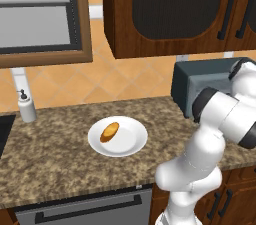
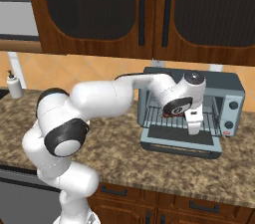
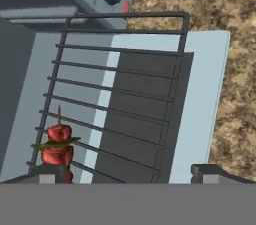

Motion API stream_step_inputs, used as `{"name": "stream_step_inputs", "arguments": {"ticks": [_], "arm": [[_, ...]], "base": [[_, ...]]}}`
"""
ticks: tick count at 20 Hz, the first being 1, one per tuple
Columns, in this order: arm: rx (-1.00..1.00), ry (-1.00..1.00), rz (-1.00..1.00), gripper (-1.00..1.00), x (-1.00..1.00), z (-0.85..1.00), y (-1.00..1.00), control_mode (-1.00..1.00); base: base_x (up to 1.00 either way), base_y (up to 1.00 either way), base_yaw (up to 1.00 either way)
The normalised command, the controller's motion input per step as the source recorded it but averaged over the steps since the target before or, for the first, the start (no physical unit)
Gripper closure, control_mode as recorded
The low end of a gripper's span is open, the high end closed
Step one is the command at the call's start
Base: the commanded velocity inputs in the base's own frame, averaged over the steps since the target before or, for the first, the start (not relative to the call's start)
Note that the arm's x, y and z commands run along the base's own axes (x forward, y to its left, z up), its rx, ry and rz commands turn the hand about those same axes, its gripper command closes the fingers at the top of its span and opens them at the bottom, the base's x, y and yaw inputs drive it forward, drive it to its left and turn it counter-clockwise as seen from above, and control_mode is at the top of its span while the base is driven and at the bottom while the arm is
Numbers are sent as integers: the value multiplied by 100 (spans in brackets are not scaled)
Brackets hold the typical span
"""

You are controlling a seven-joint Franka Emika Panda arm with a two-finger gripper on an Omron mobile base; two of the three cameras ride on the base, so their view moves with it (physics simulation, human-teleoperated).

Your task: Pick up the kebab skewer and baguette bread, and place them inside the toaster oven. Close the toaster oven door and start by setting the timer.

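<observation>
Fingers (image 3: 129, 173) sit spread apart right in front of you in the hand view, gripping nothing, with the skewer (image 3: 58, 145) lying on the rack (image 3: 120, 89) just beside one tip. You can see the oven (image 2: 191, 111) on the desk (image 2: 124, 153) with its door (image 2: 180, 142) dropped flat, and the arm reaches into the opening. Look over in the left base view: the bread (image 1: 109, 132) lies on the white plate (image 1: 131, 141), well apart from the oven. A soap bottle (image 1: 26, 105) stands near the desk's back edge.
</observation>
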Motion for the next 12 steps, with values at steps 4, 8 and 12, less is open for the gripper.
{"name": "stream_step_inputs", "arguments": {"ticks": [4, 8, 12], "arm": [[-2, 28, 14, -100, -72, 2, 100, -100], [0, 22, 25, -100, -40, 4, 100, -100], [0, 26, 28, -100, -12, 16, 100, -100]], "base": [[0, 0, 0], [0, 0, 0], [0, 0, 0]]}}
